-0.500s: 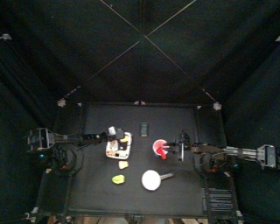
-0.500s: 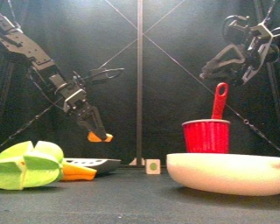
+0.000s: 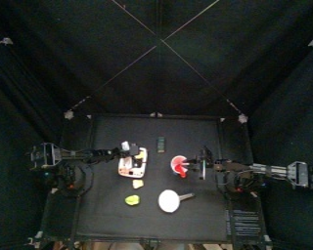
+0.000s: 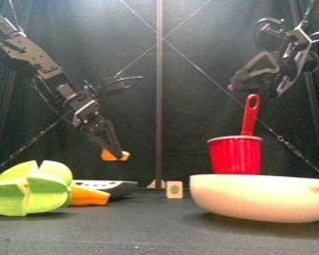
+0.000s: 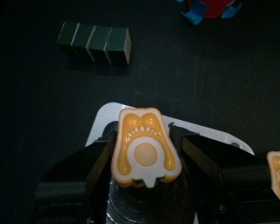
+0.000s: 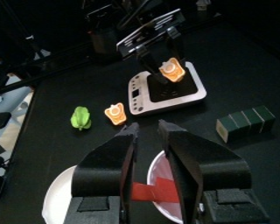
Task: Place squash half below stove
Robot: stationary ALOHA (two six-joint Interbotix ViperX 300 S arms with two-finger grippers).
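Observation:
My left gripper (image 5: 143,140) is shut on a squash half (image 5: 143,153), orange with a cream cut face. It holds the squash just above the white stove (image 5: 215,140). The top view shows this gripper (image 3: 126,151) over the stove's (image 3: 133,166) far end. The front view shows the squash (image 4: 113,154) lifted in the gripper (image 4: 99,134). A second squash half (image 3: 138,183) lies on the table below the stove, also seen in the right wrist view (image 6: 115,111). My right gripper (image 6: 147,131) rests high over the red cup (image 4: 235,154), narrowly open and empty.
A white frying pan (image 4: 255,195) stands at the front, and a green toy vegetable (image 4: 29,187) lies at the front left. A red spoon (image 4: 249,115) stands in the red cup. A dark green block (image 5: 94,42) lies beyond the stove.

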